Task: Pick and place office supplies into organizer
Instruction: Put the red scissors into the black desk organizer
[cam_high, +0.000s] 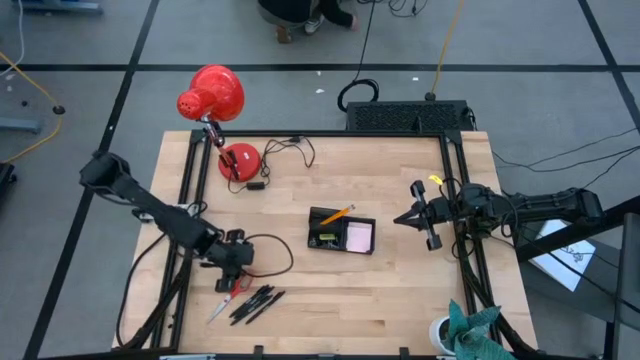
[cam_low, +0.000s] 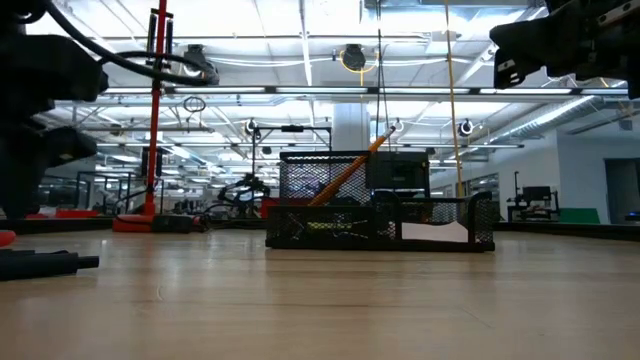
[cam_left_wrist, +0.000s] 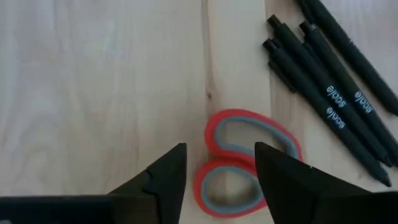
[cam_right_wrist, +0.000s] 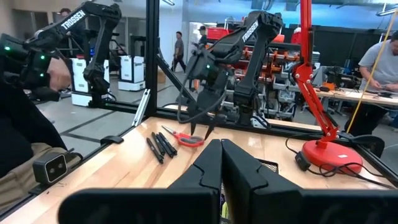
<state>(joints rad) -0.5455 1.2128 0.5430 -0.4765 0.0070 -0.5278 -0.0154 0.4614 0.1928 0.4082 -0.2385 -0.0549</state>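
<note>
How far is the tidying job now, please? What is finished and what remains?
Done: the organizer already holds an orange pencil and a pink pad. In hand: the left gripper is open above the red-handled scissors. Left: the scissors and the black pens. The right gripper waits shut.

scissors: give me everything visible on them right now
The scissors have red loop handles with grey inner lining, plastic by the look, and bare metal blades. They lie flat on the wooden table near its front left, blades closed as far as the high view tells, just left of the black pens. The left claw hangs open right over the handles, one finger on each side, gripping nothing yet. Whether a finger touches the handles cannot be told.
</note>
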